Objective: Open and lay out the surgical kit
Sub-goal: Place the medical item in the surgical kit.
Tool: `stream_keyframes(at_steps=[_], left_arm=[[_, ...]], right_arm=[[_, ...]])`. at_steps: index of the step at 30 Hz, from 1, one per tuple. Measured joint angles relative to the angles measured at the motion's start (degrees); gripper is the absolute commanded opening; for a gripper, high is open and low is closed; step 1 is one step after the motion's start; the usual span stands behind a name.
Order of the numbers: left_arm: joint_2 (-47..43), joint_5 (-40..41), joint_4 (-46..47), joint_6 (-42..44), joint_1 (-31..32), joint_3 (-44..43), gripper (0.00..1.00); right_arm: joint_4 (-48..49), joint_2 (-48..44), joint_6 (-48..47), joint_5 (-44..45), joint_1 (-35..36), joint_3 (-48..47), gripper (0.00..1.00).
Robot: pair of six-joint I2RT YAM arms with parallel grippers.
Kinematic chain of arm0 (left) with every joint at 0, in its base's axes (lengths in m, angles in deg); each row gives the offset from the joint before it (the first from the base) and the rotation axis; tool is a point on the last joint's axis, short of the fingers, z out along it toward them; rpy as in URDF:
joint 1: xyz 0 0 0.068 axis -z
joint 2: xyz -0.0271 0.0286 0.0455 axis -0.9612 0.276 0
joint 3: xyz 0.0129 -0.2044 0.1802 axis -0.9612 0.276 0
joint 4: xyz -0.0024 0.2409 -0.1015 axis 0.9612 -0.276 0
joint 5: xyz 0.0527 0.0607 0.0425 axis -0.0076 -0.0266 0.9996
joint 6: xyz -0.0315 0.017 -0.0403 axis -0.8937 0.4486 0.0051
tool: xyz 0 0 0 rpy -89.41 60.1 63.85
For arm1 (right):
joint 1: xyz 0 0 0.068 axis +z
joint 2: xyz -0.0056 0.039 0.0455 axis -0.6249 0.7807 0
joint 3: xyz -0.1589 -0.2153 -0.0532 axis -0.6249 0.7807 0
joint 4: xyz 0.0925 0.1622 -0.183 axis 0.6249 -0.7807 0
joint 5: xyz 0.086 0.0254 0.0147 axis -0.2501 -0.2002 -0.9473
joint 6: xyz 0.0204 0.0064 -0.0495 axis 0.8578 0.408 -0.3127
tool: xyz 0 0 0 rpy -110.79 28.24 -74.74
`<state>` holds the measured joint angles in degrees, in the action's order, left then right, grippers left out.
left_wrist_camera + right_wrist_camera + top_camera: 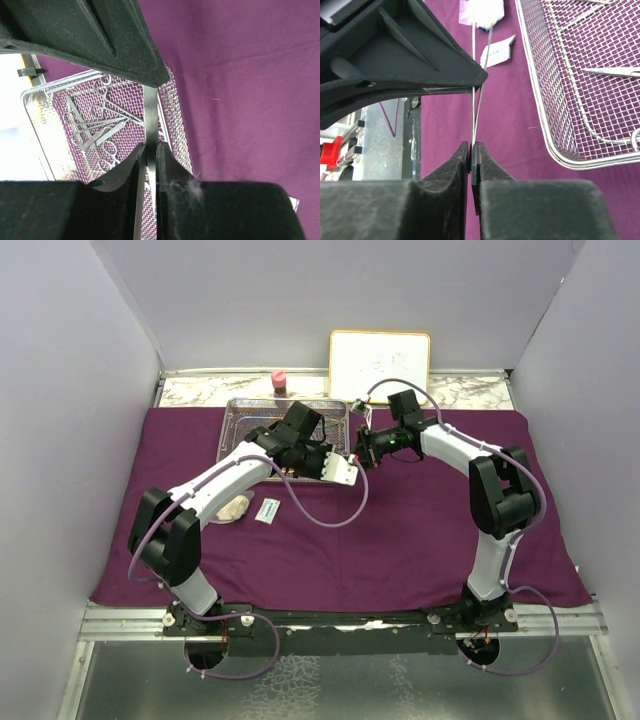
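While the dark purple cloth wrap (420,530) lies spread flat with the wire-mesh tray (250,415) on its far half, the step in hand appears to be taking one instrument out to lay on the cloth.

- Slim steel forceps (473,120): in the air just off the tray's right rim. The right gripper (471,147) is pinched tight on the joined end, and the two blades spread away past the tray's near side.
- Flat steel blade (150,115): above the tray's right rim, clamped in the left gripper (151,150), whose gap is only as wide as the metal. It is probably the same forceps in a handover, though this is not certain.
- Clamps (95,125): several, overlapping, inside the tray.
- Small white packet (266,510) and gauze (235,508): on the cloth, just near of the tray's left end.

Handling note: one claw should release only once the other's grip is sure, since thin polished steel will likely pivot or slip. Carry it low and set it flat on bare cloth beside the tray, apart from the packet.

Pose: the left arm reaches diagonally across the tray's near rim. The right arm is elbowed outward and folded back toward the tray's right end. The two grippers are almost tip to tip.
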<state>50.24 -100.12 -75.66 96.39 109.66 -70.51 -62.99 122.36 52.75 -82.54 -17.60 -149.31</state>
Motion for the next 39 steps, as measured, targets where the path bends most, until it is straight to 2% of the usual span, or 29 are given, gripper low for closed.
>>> stream_keyframes(at_steps=[7, 9, 12, 14, 16, 24, 27, 32, 35, 39], left_arm=[[-0.66, 0.74, 1.81, -3.45, 0.07, 0.85, 0.25], [-0.7, 1.66, 2.73, -6.56, 0.17, 0.96, 0.37], [-1.09, 2.89, 4.74, -11.34, -0.39, 0.9, 0.65], [-1.38, 3.39, 6.14, -15.43, -1.11, 0.72, 0.74], [-1.57, 3.43, 8.07, -20.02, -2.01, 0.5, 0.8], [-1.7, -0.04, 13.38, -42.27, -6.56, -3.74, 0.81], [-1.14, -4.42, 16.7, -54.75, -9.51, -6.08, 0.81], [2.69, -12.61, 24.5, -77.77, -15.08, -6.91, 0.81], [5.66, -16.09, 27.91, -88.91, -16.24, -6.84, 0.81], [10.56, -19.69, 32.24, -99.08, -16.04, -4.31, 0.76]], right_arm=[[2.03, -1.66, 0.35, 4.37, 0.2, 2.29, 0.01], [2.8, -3.58, 0.35, 6.86, 0.24, 4.09, 0.01], [4.35, -7.56, 0.37, 12.09, 0.37, 7.13, 0.01], [5.6, -10.32, 0.42, 15.72, 0.35, 8.7, 0.01], [6.99, -13.16, 0.52, 19.76, 0.35, 10.12, 0.01], [12.76, -22.91, 2.05, 33.83, 0.35, 16.17, 0.01], [15.58, -25.49, 2.95, 38.23, 0.35, 18.51, 0.01], [17.88, -27.41, 3.85, 43.21, 0.35, 20.39, 0.01], [18.64, -28.28, 4.02, 45.09, 0.35, 20.9, 0.01], [19.54, -29.18, 4.02, 46.31, 0.39, 21.29, 0.01]])
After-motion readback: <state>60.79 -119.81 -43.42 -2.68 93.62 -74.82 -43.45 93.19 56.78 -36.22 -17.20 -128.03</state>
